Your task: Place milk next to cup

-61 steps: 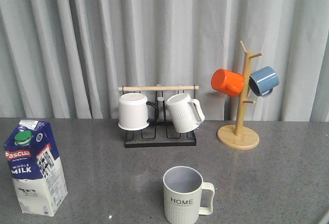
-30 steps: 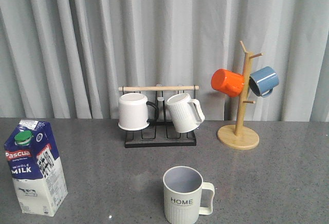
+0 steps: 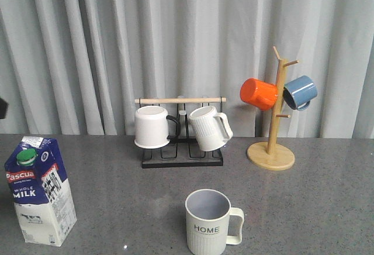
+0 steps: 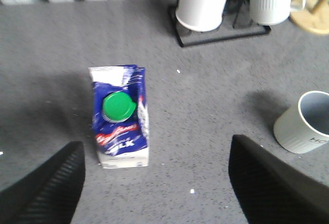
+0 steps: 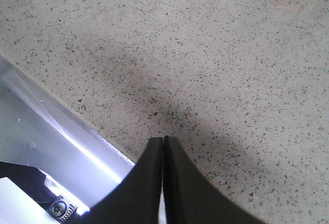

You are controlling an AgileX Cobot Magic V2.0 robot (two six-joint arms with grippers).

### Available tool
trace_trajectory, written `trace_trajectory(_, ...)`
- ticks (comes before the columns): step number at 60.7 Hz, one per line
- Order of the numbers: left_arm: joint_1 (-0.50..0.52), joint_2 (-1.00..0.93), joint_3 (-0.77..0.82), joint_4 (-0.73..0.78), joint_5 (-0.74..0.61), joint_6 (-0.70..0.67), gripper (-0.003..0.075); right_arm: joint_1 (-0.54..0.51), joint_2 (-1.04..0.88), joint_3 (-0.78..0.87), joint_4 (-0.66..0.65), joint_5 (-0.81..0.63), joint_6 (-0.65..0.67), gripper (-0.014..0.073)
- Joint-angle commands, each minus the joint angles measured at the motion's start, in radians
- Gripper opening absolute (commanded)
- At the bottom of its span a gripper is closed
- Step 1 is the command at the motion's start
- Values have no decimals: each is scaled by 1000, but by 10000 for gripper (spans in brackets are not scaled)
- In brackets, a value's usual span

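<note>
The milk (image 3: 41,189) is a dark-blue and white carton with a green cap, upright at the front left of the table. The cup (image 3: 208,221), a ribbed mug marked "HOME", stands at the front centre, well apart from the milk. In the left wrist view the milk (image 4: 122,116) is seen from above and the cup (image 4: 305,123) is at the edge. My left gripper (image 4: 157,183) is open and empty, above the table beside the milk. My right gripper (image 5: 163,141) is shut and empty over bare table at its edge.
A black rack (image 3: 182,152) with a wooden bar holds a plain white mug (image 3: 152,127) and a white ribbed mug (image 3: 208,128) at the back centre. A wooden mug tree (image 3: 272,144) carries an orange mug (image 3: 258,93) and a blue mug (image 3: 300,92) at the back right.
A dark part of an arm has come into the front view at the left edge. The milk, the cup and the mugs have not moved.
</note>
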Motion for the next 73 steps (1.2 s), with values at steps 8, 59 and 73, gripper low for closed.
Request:
trace_trajectory(8,1,160,-184,-56,33,-4,564,-3,1,-28,-1,-59,1,-5)
trace_trajectory(59,1,343,-212,59,32,-12,562,-3,1,-28,-1,-57,2,-5)
trace_trajectory(73,1,382,-209,60,33,-12,562,-3,1,-28,-1,-54,3,-5)
